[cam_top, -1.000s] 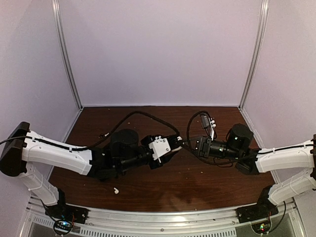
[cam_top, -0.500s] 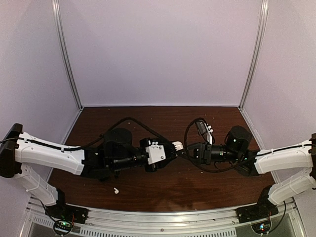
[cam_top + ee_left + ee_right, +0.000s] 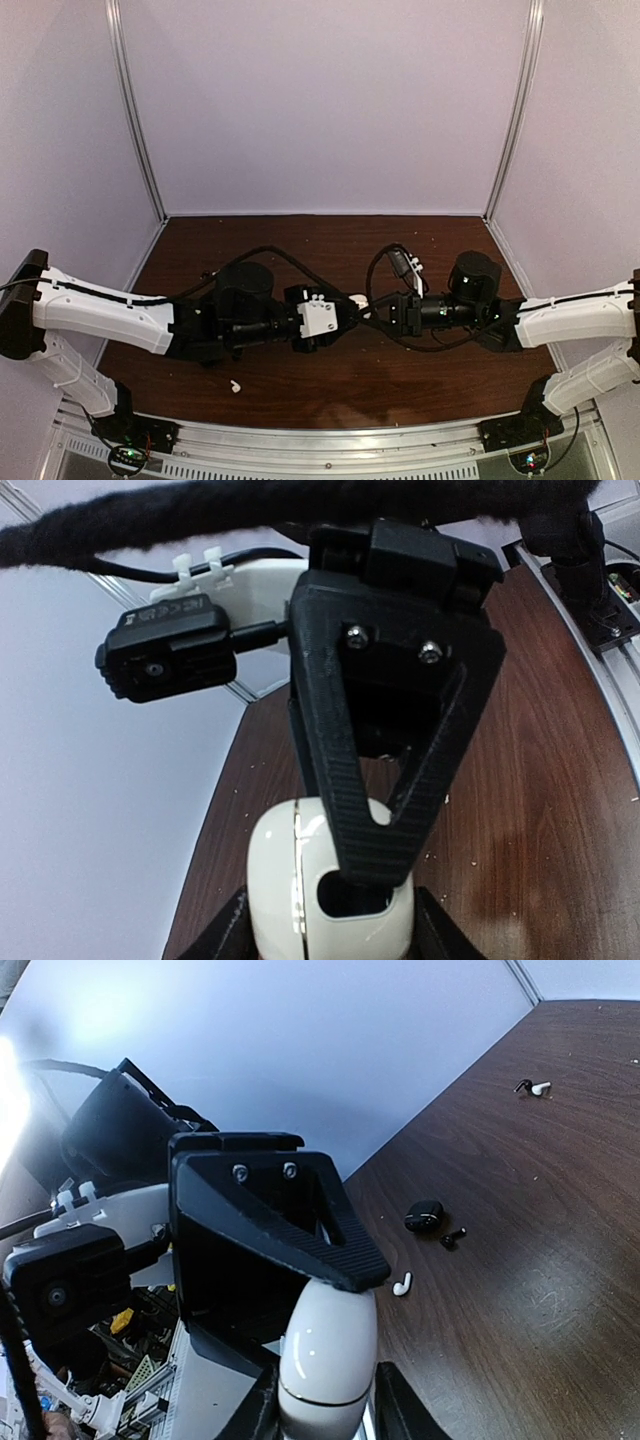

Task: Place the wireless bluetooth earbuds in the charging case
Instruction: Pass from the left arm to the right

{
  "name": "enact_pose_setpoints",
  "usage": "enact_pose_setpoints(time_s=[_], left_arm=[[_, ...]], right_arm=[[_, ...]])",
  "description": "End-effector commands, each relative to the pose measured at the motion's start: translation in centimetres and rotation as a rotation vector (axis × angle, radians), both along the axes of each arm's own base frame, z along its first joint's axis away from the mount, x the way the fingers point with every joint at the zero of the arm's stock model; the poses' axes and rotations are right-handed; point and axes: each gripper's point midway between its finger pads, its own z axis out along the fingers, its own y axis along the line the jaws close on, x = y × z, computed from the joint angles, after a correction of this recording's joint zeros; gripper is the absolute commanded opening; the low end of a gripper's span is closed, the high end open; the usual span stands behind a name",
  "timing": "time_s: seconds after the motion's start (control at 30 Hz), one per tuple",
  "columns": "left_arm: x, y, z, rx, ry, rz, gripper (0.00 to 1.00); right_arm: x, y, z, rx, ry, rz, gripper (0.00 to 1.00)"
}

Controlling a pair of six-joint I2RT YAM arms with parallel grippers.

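Because the arms have drawn together over the last second, read the top view first: the left gripper and the right gripper now meet at the white charging case, held up off the table. One white earbud lies well apart, near the front edge. In the left wrist view, the left gripper's own fingers clamp the case from both sides, and a right finger overlaps its front face. In the right wrist view, the right fingers flank the case and appear closed on it. A black earbud rests just beside a small black case. Treat this as case preparation, since no earbud is seated yet
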Motion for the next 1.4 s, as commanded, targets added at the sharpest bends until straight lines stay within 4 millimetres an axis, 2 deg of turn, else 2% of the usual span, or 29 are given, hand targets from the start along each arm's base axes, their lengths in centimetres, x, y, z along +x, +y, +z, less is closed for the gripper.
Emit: enact_pose_setpoints(time_s=[0.0, 0.03, 0.17, 0.23, 0.3, 0.4, 0.57, 0.7, 0.83, 0.97, 1.17, 1.37], left_arm=[[0.1, -0.6, 2.7, -0.086, -0.034, -0.003, 0.33], [0.2, -0.5, 2.7, -0.092, -0.034, 0.004, 0.33], [0.3, 0.0, 2.4, -0.104, -0.021, 0.016, 0.33], [0.5, 0.2, 2.4, -0.111, -0.014, 0.021, 0.33], [0.6, 0.3, 2.5, -0.116, -0.011, 0.023, 0.33], [0.6, 0.2, 2.6, -0.121, -0.013, 0.019, 0.32], [0.6, 0.1, 2.8, -0.123, -0.023, 0.015, 0.33], [0.6, 0.0, 3.0, -0.124, -0.026, 0.01, 0.33], [0.7, -0.2, 2.8, -0.117, -0.026, 0.013, 0.33], [0.8, -0.3, 2.9, -0.119, -0.028, 0.016, 0.33], [1.0, -0.3, 3.3, -0.128, -0.034, 0.026, 0.33], [1.1, -0.4, 3.4, -0.137, -0.034, 0.028, 0.33]], right_arm=[[1.1, 0.4, -0.7, -0.06, 0.008, -0.051, 0.34], [1.6, 0.3, -1.0, -0.077, 0.026, -0.082, 0.39], [3.1, -0.8, -0.8, -0.103, 0.039, -0.211, 0.7], [3.0, -1.5, 0.4, -0.071, -0.013, -0.233, 0.96], [2.9, -1.9, 0.9, -0.063, -0.03, -0.242, 1.0], [2.7, -1.6, 0.8, -0.095, -0.032, -0.211, 1.0], [0.3, -0.7, 1.4, -0.037, -0.093, -0.043, 1.0], [1.0, -0.1, -0.1, -0.151, -0.081, -0.045, 0.99], [0.7, 0.1, 0.2, -0.135, -0.093, -0.018, 0.81], [0.7, 0.7, -0.4, -0.141, -0.068, 0.01, 0.63], [0.5, 0.8, 0.8, -0.087, -0.072, 0.016, 0.48], [0.3, 0.7, 1.5, -0.037, -0.066, 0.016, 0.43]])
